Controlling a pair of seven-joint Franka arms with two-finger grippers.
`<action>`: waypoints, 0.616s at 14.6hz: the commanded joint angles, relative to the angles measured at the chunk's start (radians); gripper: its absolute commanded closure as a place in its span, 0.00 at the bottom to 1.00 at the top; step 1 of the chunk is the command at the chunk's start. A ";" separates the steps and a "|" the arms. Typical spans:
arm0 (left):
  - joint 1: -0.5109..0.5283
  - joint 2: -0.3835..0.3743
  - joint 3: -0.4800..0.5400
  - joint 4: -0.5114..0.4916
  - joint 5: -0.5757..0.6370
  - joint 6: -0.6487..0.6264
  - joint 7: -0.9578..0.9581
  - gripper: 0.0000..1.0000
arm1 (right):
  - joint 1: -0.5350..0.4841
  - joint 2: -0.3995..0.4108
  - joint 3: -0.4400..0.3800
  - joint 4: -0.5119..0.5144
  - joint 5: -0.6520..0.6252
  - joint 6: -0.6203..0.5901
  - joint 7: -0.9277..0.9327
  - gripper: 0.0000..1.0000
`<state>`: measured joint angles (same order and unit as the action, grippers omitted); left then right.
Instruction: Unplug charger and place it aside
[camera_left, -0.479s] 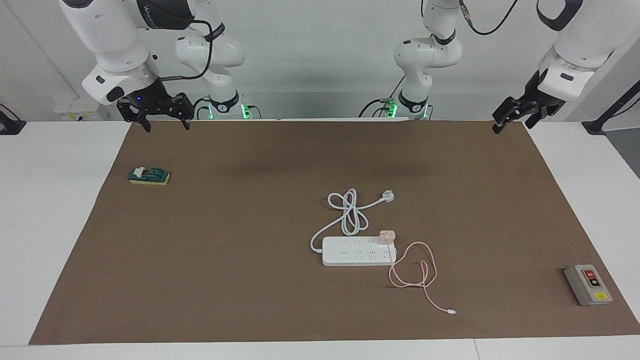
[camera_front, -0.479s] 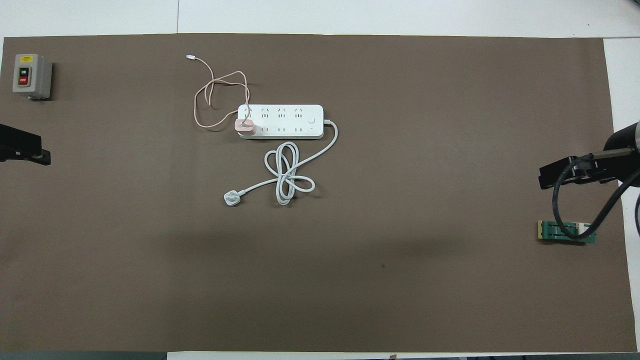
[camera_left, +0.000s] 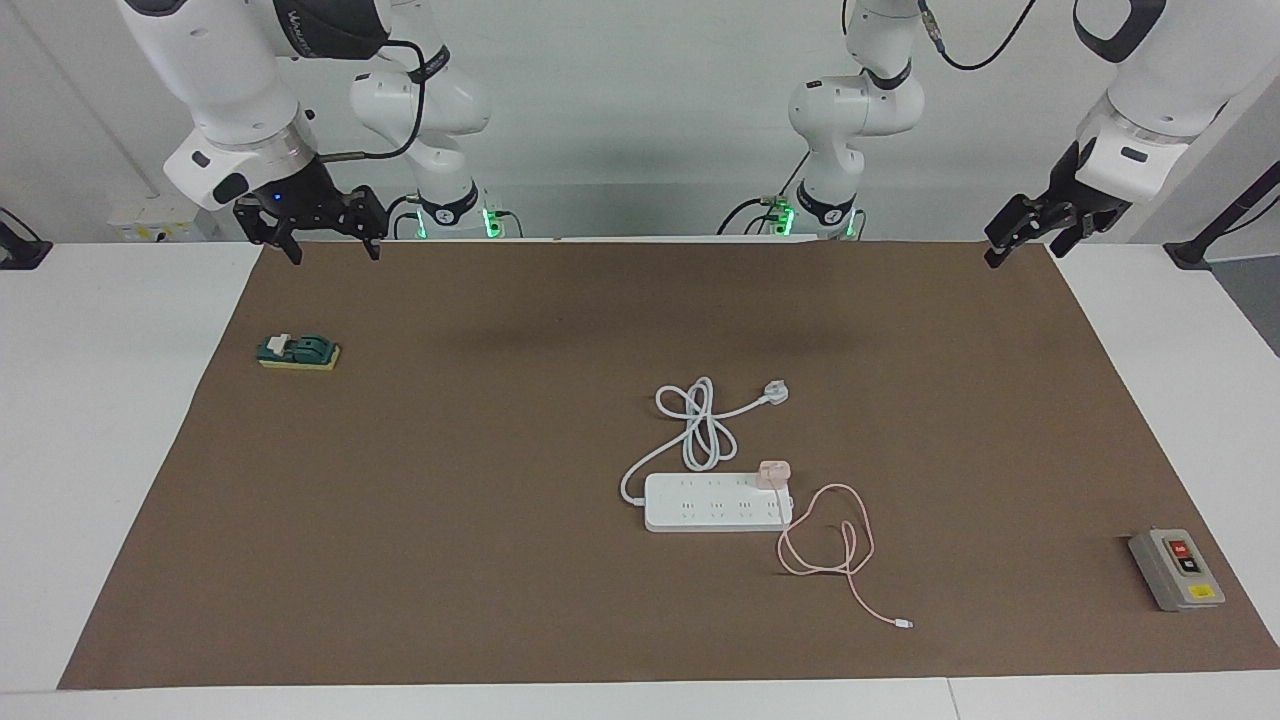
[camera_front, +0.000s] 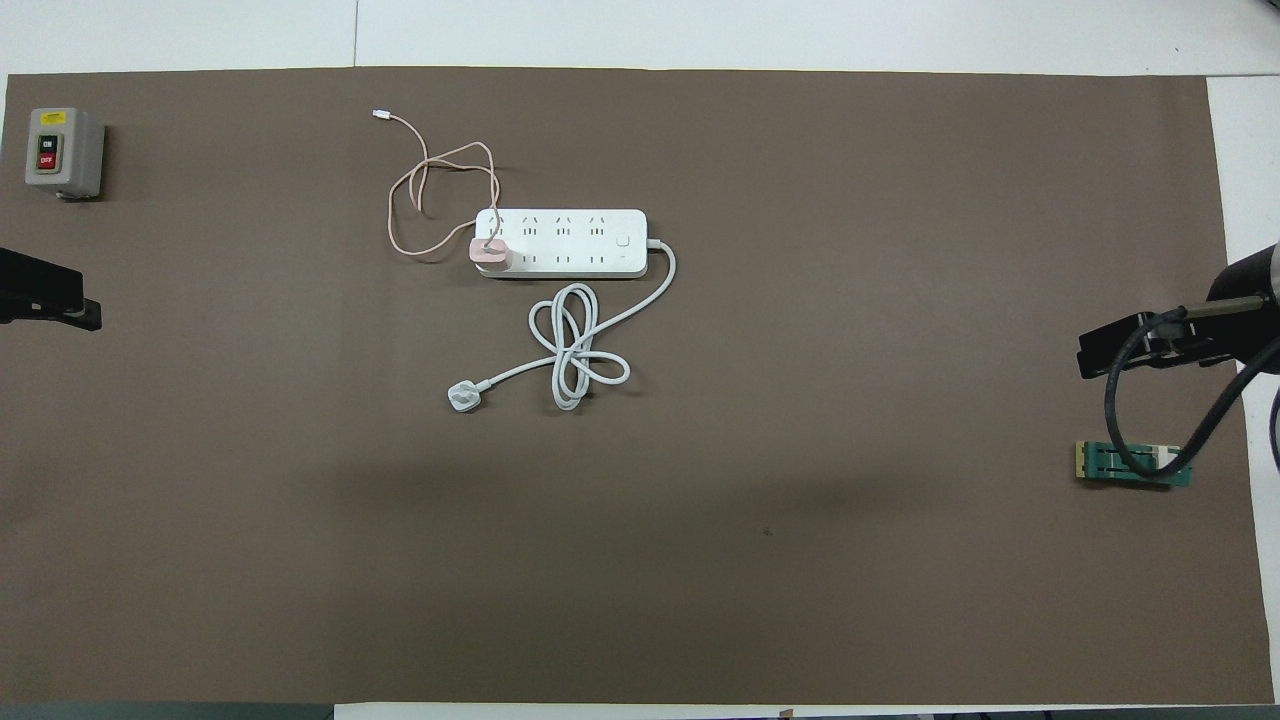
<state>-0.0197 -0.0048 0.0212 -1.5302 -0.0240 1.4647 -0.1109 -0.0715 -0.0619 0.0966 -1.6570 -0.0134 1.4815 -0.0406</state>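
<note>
The charger (camera_left: 773, 473) is a pale pink cube plugged into the white power strip (camera_left: 715, 502), at the strip's end toward the left arm. It also shows in the overhead view (camera_front: 489, 252). Its thin pink cable (camera_left: 830, 540) loops on the mat farther from the robots and ends in a white connector (camera_left: 904, 624). My right gripper (camera_left: 332, 252) hangs open and empty over the middle of the mat's edge at the right arm's end. My left gripper (camera_left: 1026, 255) hangs open and empty over the middle of the mat's edge at the left arm's end. Both are well away from the charger.
The strip's thick white cord (camera_left: 700, 425) coils nearer to the robots and ends in a white plug (camera_left: 777, 391). A grey switch box (camera_left: 1177, 569) sits at the left arm's end. A green and yellow block (camera_left: 298, 352) lies at the right arm's end. A brown mat (camera_left: 450, 560) covers the table.
</note>
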 joint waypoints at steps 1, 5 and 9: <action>0.003 -0.029 -0.001 -0.039 0.013 0.023 0.004 0.00 | -0.016 -0.016 0.005 -0.009 0.016 0.010 0.011 0.00; -0.009 -0.030 -0.003 -0.042 0.013 0.008 -0.004 0.00 | -0.011 -0.019 0.003 -0.010 0.020 0.014 0.021 0.00; 0.003 -0.041 -0.001 -0.044 0.013 0.000 -0.004 0.00 | 0.012 -0.016 0.008 -0.079 0.134 0.086 0.380 0.00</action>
<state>-0.0205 -0.0069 0.0174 -1.5371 -0.0240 1.4596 -0.1111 -0.0686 -0.0661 0.0988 -1.6706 0.0524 1.5043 0.1690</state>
